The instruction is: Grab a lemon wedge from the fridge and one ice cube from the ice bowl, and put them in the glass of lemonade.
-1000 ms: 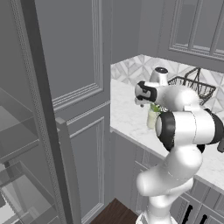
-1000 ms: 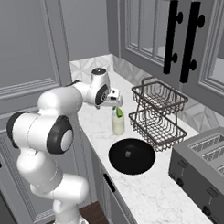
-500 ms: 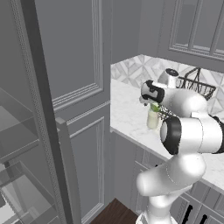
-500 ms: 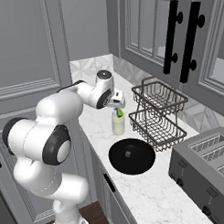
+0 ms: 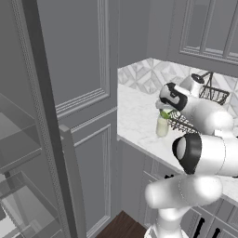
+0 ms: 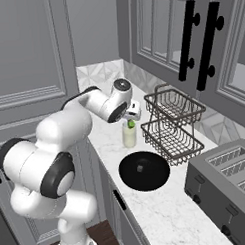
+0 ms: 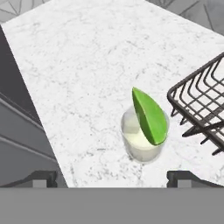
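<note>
Left base view: the claw (image 5: pixel 163 105) hangs above the glass (image 5: pixel 162 125), which stands on the white marble desk (image 5: pixel 135 116) directly below it. The wire basket (image 5: pixel 204 100) sits behind and to the claw's right, close beside the glass. The fridge (image 5: pixel 32 153) stands open well to the claw's left, its clear shelves showing.

Right base view: the claw (image 6: pixel 132 112) hovers just over the glass (image 6: pixel 129 134), not touching it. The two-tier basket (image 6: pixel 173 122) stands just right of the claw; a black round plate (image 6: pixel 144 171) lies on the desk (image 6: pixel 162 208) nearer the robot than the glass, and a toaster (image 6: pixel 224 183) sits well apart to the right.

Hand view: the claw's two tips stand wide apart, released and empty, one at each lower corner. Between and beyond them sits the glass (image 7: pixel 143 140) of pale drink with a green lemon wedge at its rim. The basket (image 7: pixel 201 105) lies just right of it
</note>
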You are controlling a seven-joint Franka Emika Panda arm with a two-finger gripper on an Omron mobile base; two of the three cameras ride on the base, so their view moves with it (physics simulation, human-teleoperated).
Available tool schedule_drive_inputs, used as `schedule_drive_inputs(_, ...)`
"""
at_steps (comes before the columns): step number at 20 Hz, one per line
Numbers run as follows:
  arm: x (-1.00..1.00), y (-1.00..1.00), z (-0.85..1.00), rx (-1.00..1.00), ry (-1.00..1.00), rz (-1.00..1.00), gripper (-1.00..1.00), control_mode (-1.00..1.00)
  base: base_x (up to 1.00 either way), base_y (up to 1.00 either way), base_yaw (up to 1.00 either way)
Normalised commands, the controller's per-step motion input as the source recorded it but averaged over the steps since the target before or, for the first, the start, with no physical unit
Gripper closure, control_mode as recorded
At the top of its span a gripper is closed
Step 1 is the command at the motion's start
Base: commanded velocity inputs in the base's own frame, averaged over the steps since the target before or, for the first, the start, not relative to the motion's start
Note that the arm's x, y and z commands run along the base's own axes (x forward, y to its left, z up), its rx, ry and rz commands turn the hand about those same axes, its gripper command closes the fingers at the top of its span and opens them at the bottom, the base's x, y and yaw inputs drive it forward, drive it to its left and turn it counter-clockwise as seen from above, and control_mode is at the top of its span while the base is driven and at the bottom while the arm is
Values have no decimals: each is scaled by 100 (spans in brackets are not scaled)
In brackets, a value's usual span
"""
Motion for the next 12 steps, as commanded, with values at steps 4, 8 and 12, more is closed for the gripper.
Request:
schedule_drive_inputs(4,-92,0,22,9,-15,0,-100,-100,0,0,0)
schedule_drive_inputs(8,-99,0,19,11,-25,0,-100,-100,0,0,0)
schedule_drive_inputs(12,-98,20,18,7,-24,3,-100,-100,0,0,0)
